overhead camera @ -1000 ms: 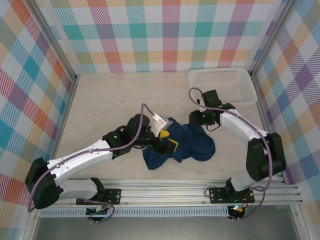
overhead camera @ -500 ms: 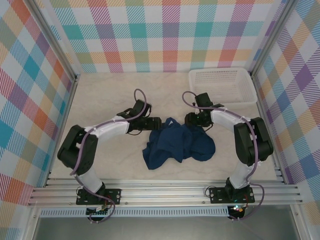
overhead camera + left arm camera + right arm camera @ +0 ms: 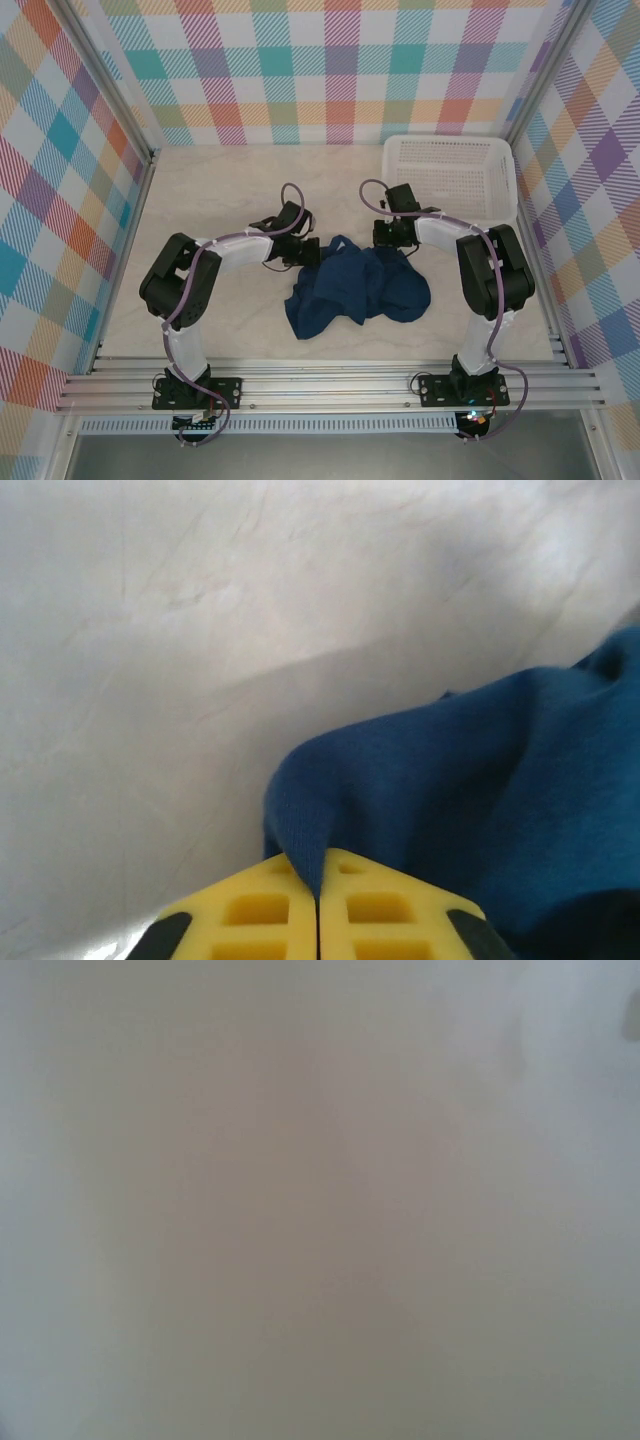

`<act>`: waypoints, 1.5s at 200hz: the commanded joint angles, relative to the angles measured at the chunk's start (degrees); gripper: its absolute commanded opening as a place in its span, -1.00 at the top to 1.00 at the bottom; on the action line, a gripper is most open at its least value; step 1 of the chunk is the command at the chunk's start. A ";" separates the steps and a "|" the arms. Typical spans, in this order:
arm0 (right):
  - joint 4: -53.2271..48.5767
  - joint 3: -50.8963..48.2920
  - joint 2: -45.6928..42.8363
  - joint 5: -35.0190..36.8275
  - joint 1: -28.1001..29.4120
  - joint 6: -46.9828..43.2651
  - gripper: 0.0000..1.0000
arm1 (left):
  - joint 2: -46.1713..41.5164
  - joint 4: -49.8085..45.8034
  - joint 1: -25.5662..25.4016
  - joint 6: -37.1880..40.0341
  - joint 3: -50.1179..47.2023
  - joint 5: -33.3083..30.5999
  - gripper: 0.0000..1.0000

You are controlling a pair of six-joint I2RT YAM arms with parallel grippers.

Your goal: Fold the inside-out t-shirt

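The dark navy t-shirt (image 3: 360,290) lies crumpled on the pale table, a little right of the middle. My left gripper (image 3: 312,253) is low at its upper left edge. In the left wrist view the yellow fingers (image 3: 250,910) of that gripper (image 3: 320,865) are shut on a raised fold of the blue t-shirt (image 3: 480,780). My right gripper (image 3: 390,243) sits at the shirt's upper right edge, pointing down. Its jaws are hidden under the wrist, and I cannot tell whether it holds cloth. The right wrist view is a pale grey blur.
A white mesh basket (image 3: 450,172) stands at the back right, just behind the right arm. Checked walls enclose the table on three sides. Bare tabletop (image 3: 220,190) stretches to the left and behind the shirt.
Both arms drew in and their grippers came down at the shirt's top edge. The left gripper went from open to shut on a fold of cloth. The basket shifted slightly to the right.
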 commanded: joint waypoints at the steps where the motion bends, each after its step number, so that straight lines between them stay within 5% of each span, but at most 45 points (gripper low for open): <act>1: -0.76 0.44 -2.85 -2.05 0.38 -1.19 0.99 | -2.64 -0.92 0.06 2.13 3.13 -2.91 1.00; 64: 0.00 14.31 -14.32 -4.66 0.47 -5.50 1.00 | -21.01 -1.69 1.33 9.66 8.30 -19.85 1.00; 129: -0.62 32.77 -15.66 -10.34 1.26 -8.66 1.00 | -34.04 5.88 2.17 15.91 11.59 -20.97 1.00; 160: 1.86 27.28 -19.58 -10.91 1.35 -9.50 1.00 | -38.78 7.43 2.17 14.71 5.10 -17.43 1.00; 234: 0.65 -6.64 -32.08 -9.37 1.35 -0.70 1.00 | -41.73 11.05 0.17 3.89 -23.71 -0.56 1.00; 300: -2.26 -17.56 -30.34 -11.56 1.71 3.83 1.00 | -35.99 6.01 -2.92 4.35 -26.10 -1.53 0.98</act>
